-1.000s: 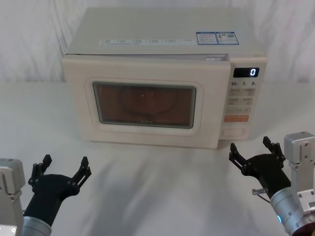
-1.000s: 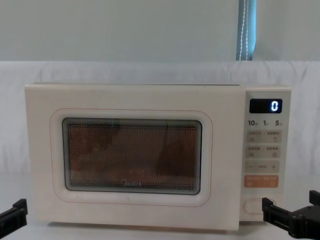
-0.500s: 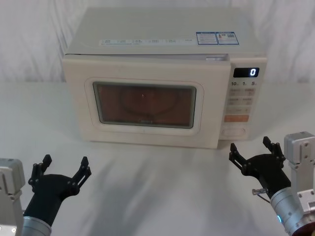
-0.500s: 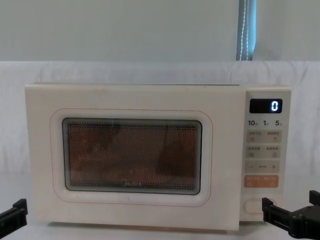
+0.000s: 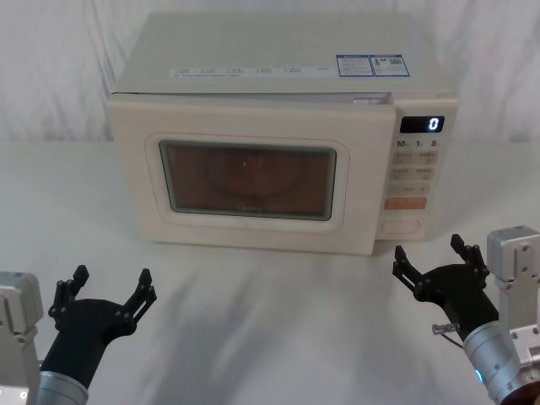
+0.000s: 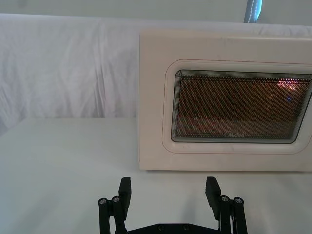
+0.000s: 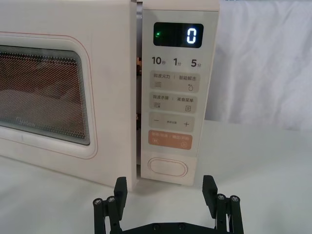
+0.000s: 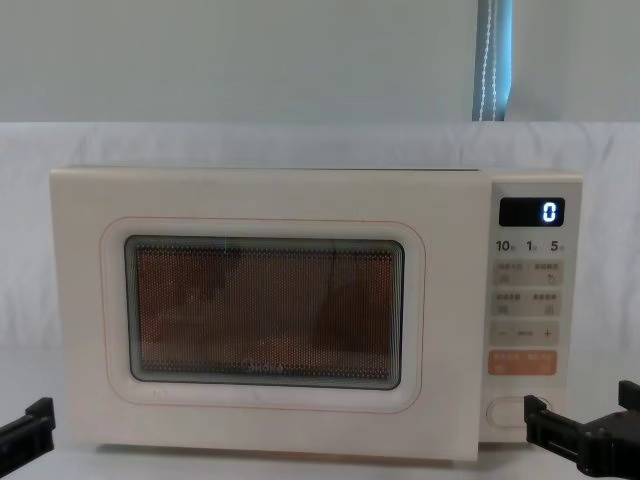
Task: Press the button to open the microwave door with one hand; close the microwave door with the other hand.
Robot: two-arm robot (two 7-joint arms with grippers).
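door (image 5: 249, 179) ajar, unmoved this past second | button (image 7: 167, 167) already pressed? | left gripper (image 5: 105, 294), right gripper (image 5: 440, 261) idle, spread, near table's front edge

Left black blocky claw (image 5: 103, 291): matte, two forked fingers with ribbed tips, mounted on a silver-grey cylindrical wrist beside a pale grey boxy housing. Right black blocky claw (image 5: 440, 260): identical build, small silver screws at the finger pivots, thin cable at the wrist, blue indicator light on the grey cuff.
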